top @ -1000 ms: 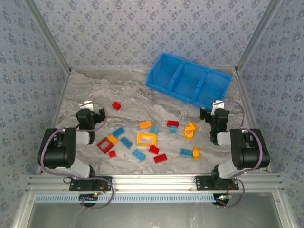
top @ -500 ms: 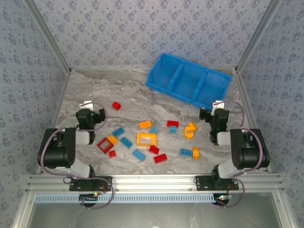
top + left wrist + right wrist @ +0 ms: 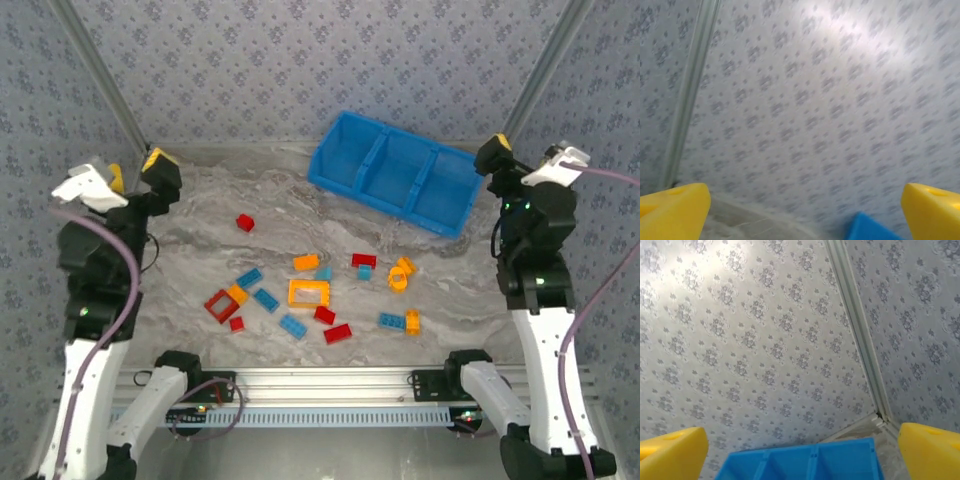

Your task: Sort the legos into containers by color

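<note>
Blue bin compartments (image 3: 805, 446) from right wrist, scattered legos (image 3: 337, 334) from overhead, both jaws spread, empty.

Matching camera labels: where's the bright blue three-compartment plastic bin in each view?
Top external: the bright blue three-compartment plastic bin sits upper centre-right, angled, near the back wall.
Left wrist: a blue corner of it at the bottom edge, right of centre.
Right wrist: bottom centre, both dividers visible.
Shared landmark: the grey patterned back wall behind the bin.
</note>
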